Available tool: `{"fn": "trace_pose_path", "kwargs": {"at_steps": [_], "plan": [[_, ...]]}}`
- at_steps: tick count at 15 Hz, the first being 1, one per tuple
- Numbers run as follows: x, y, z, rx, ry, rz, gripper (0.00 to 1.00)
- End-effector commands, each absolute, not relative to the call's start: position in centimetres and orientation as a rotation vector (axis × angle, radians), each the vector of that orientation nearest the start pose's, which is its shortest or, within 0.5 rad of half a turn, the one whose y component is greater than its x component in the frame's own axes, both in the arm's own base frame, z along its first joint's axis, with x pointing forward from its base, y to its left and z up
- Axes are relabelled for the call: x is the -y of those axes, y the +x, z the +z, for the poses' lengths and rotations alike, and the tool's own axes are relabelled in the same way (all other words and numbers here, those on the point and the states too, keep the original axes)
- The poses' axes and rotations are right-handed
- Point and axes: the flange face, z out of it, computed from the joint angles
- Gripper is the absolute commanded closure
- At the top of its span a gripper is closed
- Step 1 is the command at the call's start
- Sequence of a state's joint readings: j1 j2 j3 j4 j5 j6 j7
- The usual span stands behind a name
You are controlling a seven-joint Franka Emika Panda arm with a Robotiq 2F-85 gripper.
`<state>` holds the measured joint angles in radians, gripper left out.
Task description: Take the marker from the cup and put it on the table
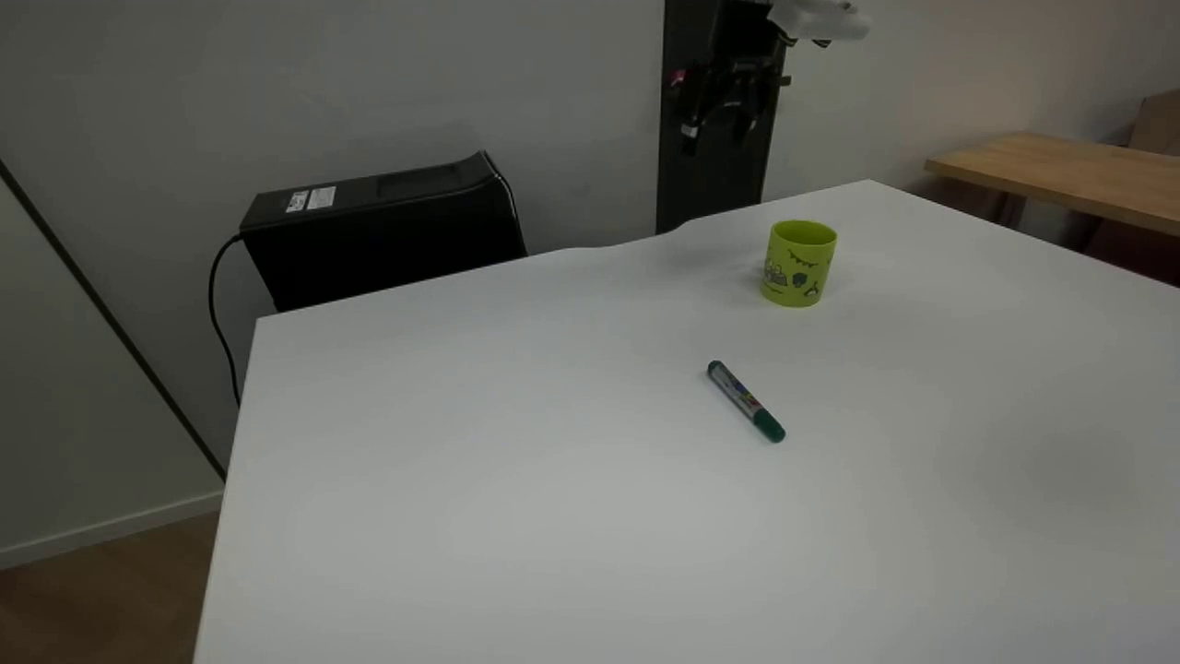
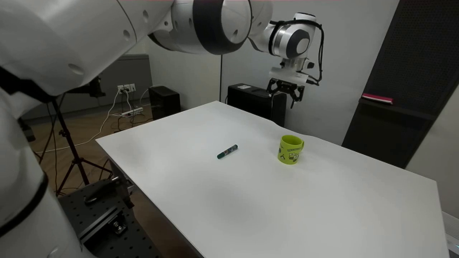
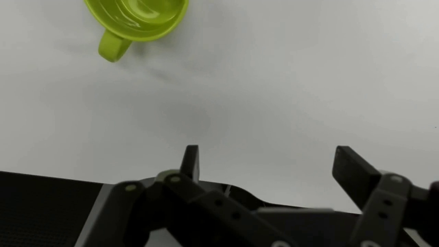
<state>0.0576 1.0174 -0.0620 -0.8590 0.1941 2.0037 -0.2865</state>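
Dark-green slim marker [image 1: 745, 400] lies on a white bench [image 1: 461, 516]. Black claw [image 3: 267, 151] hangs spread, empty; sweeping low might topple the squat lime-green cup [image 1: 797, 266].

"There, ten o'clock in an exterior view: a black case [image 1: 392, 235], white labels [image 1: 322, 197] on top!"
"And two o'clock, a light wooden table [image 1: 1069, 175]!"
"Nine o'clock in an exterior view, a tripod [image 2: 76, 160]!"
"Near three, a red item [image 2: 377, 98] on a black ledge [image 2: 408, 111]!"

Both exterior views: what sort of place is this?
Likely a robotics lab, perhaps set up in an office: an exterior view shows a Franka Panda robot arm, a black tripod and a power strip.
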Motion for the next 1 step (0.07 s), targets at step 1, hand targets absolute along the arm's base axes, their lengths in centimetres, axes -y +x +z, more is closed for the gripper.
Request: {"fn": "trace_pose_path", "kwargs": {"at_steps": [1], "plan": [[-2.98,80.37,29.83,0.365,-3.001,-0.218,0.0]]}}
